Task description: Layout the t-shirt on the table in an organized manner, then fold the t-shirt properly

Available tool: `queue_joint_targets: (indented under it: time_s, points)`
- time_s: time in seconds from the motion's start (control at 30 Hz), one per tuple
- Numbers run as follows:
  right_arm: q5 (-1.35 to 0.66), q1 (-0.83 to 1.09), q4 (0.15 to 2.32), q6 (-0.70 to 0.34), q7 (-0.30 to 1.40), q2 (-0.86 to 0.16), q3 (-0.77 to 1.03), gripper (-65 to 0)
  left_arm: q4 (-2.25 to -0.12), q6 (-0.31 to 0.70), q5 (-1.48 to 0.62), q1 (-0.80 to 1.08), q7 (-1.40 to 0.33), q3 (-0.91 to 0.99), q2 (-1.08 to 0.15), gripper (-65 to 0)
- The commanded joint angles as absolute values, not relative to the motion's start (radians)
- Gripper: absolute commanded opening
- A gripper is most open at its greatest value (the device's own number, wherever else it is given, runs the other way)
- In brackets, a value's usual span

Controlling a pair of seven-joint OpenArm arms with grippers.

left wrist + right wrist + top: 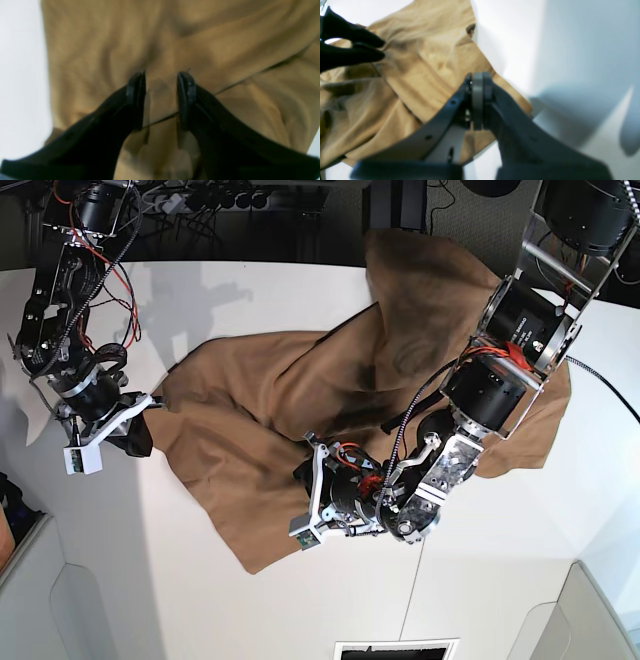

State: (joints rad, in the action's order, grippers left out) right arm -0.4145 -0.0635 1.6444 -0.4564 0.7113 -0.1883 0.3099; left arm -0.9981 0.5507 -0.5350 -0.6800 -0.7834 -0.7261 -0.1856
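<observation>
The tan-brown t-shirt [260, 410] lies crumpled across the white table [250, 300], with one part reaching up over the far edge. At the shirt's near middle, my left gripper [312, 472] hovers low over the cloth [112, 45]. Its black fingers [136, 95] stand apart, open, astride a hem edge. My right gripper [138, 432] is at the shirt's left edge. Its grey pads [477, 100] are pressed together, shut, with the tips well above the cloth [427, 65] near that edge. The left gripper [380, 49] also shows at the upper left of the right wrist view.
Cables and dark equipment [200, 200] line the back of the table. A dark opening [395, 648] sits at the front edge between white panels. Bare table [545, 37] lies right of the shirt in the right wrist view and left of it [20, 75] in the left wrist view.
</observation>
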Motion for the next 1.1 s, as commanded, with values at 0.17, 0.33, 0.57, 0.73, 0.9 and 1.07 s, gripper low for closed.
queue_joint_targets:
  time_s: [0.17, 0.33, 0.57, 0.73, 0.9, 1.07]
  points:
    - [-0.406, -0.081, 1.580, -0.461, 0.653, -0.199, 0.295, -65.0, -1.074, 0.618, -0.623, -0.694, -0.777, -0.717, -0.304, -40.9]
    - [-0.382, -0.117, 1.496, -0.500, 0.643, -0.202, 0.292, -65.0, -1.230, 0.678, -0.716, -0.609, -0.831, -0.649, -0.414, -41.0]
    - [-0.381, -0.174, 1.406, -0.505, 0.643, -0.205, 0.292, -65.0, -1.387, 0.698, -0.789, -0.435, -0.887, -0.560, -0.593, -41.0]
    - [-0.382, -0.234, 1.312, -0.505, 0.638, -0.208, 0.292, -65.0, -1.398, 0.698, -0.789, -0.332, -0.886, -0.490, -0.660, -41.0]
    - [-0.385, -0.280, 1.245, -0.505, 0.624, -0.207, 0.292, -65.0, -1.396, 0.698, -0.743, -0.244, -0.861, -0.466, -0.696, -41.0]
    - [-0.385, -0.341, 1.177, -0.503, 0.602, -0.198, 0.288, -65.0, -1.392, 0.680, -0.630, -0.199, -0.787, -0.466, -0.696, -41.0]
